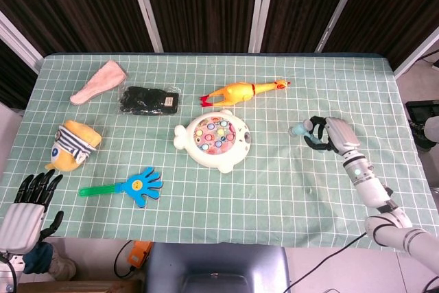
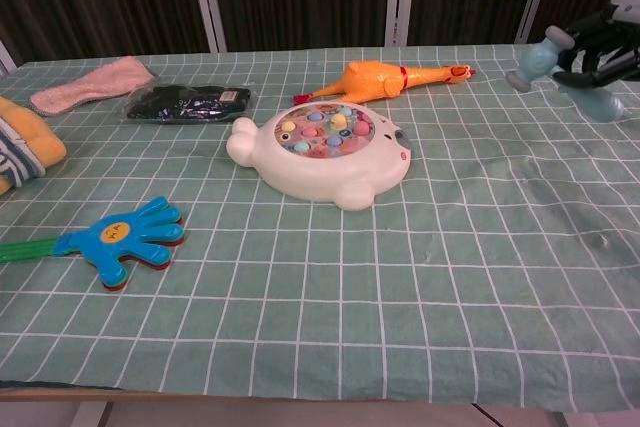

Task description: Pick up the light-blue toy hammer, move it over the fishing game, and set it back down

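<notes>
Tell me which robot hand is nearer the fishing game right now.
The right robot hand. It holds the light-blue toy hammer in the air off the fishing game's right side. The left robot hand hangs at the table's near-left corner, much farther away.

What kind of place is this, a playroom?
More likely a robot test setup: a table in a green checked cloth, assorted toys like the fishing game, and dark curtains behind.

A bench [image 1: 288,190] covered with a green grid-patterned cloth is observed. The fishing game [image 1: 214,141] lies near centre, a yellow rubber chicken [image 1: 240,91] beyond it. At far left, a pink cloth [image 1: 98,81] and black packet [image 1: 148,101] are noted. A striped plush toy [image 1: 74,145] and blue hand clapper [image 1: 130,185] lie at near left.
</notes>
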You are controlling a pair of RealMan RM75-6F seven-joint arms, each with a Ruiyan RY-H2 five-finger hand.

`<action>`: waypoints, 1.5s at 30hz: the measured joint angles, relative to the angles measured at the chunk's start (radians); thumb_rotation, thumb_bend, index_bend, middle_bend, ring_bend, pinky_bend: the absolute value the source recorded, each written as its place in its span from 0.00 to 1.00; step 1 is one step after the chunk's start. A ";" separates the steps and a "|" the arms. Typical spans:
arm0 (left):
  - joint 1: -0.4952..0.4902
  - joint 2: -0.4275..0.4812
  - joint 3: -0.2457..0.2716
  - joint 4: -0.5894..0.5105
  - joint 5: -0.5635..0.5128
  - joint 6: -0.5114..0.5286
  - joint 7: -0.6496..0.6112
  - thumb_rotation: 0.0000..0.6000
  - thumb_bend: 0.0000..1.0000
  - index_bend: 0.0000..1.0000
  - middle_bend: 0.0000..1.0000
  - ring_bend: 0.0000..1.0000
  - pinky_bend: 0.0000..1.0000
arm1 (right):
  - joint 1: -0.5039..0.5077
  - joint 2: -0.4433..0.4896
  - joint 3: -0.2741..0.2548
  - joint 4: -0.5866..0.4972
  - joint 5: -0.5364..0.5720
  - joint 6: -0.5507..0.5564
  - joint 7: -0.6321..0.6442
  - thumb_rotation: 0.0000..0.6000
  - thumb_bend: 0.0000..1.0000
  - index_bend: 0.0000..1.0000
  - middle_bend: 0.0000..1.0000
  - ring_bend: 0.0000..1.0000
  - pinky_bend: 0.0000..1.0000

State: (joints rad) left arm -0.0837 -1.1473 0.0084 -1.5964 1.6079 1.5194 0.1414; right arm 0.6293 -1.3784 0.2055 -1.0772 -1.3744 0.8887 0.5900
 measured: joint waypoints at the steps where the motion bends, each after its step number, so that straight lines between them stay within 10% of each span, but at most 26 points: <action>1: -0.001 0.000 0.000 0.000 0.000 -0.001 0.001 1.00 0.39 0.00 0.00 0.00 0.03 | 0.006 0.019 0.005 -0.023 0.001 -0.007 -0.004 1.00 0.55 1.00 0.66 0.85 1.00; 14: -0.007 0.004 -0.003 0.001 0.002 -0.003 -0.011 1.00 0.39 0.00 0.00 0.00 0.03 | 0.185 0.178 0.062 -0.305 0.211 -0.158 -0.561 1.00 0.55 1.00 0.66 0.85 1.00; 27: 0.003 0.030 -0.012 0.005 -0.017 0.012 -0.064 1.00 0.39 0.00 0.00 0.00 0.03 | 0.617 -0.054 0.026 -0.283 1.031 -0.084 -1.373 1.00 0.55 1.00 0.66 0.85 1.00; 45: 0.003 0.039 -0.012 0.008 -0.018 0.009 -0.088 1.00 0.39 0.00 0.00 0.00 0.03 | 0.752 -0.269 -0.012 -0.089 1.170 -0.062 -1.528 1.00 0.55 1.00 0.66 0.85 1.00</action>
State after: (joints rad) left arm -0.0810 -1.1078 -0.0040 -1.5888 1.5898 1.5286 0.0529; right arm 1.3816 -1.6476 0.1939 -1.1658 -0.2049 0.8267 -0.9384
